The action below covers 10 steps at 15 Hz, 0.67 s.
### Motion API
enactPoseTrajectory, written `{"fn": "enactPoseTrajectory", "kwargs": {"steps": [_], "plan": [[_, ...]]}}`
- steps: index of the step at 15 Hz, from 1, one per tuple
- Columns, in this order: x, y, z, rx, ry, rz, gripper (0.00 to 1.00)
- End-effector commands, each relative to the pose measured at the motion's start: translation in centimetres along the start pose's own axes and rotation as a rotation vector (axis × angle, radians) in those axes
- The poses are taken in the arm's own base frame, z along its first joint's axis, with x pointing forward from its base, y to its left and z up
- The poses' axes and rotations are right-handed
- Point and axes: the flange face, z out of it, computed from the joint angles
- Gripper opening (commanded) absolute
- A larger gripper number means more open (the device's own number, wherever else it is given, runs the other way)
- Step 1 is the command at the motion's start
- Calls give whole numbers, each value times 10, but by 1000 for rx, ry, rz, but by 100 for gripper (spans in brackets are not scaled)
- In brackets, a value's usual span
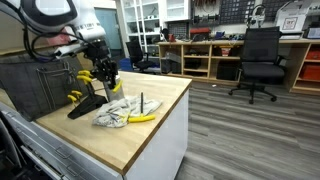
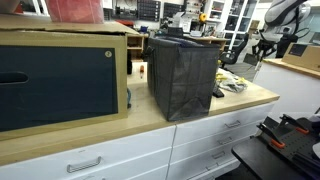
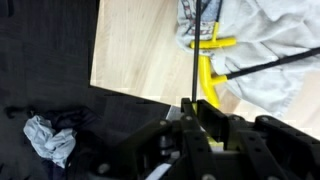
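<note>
My gripper [image 1: 105, 86] hangs over the wooden counter [image 1: 150, 135], its jaws close together. In the wrist view the gripper [image 3: 198, 105] is shut on a yellow thing [image 3: 203, 122] pinched between the fingers, and a thin black rod [image 3: 195, 50] runs up from the jaws. Just beyond them lie a yellow handle-like piece [image 3: 207, 68] and a crumpled white cloth [image 3: 255, 45]. In an exterior view the cloth [image 1: 112, 115] has a curved yellow piece [image 1: 143, 118] at its edge, and a black wedge-shaped stand [image 1: 86, 106] sits beside the gripper.
A black fabric bin [image 2: 184, 75] and a large box with a dark front [image 2: 60, 75] stand along the counter. The counter edge [image 3: 135, 92] drops to dark floor with a crumpled grey rag [image 3: 50, 140]. An office chair [image 1: 262, 60] and shelves [image 1: 200, 55] stand beyond.
</note>
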Motion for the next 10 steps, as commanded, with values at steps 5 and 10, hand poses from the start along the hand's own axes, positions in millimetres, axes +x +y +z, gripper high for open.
{"fn": "enactPoseTrajectory", "kwargs": {"steps": [5,10], "plan": [[-17,-60,-154,128,235,-192,3],[-48,-119,-217,218,384,-280,3]]}}
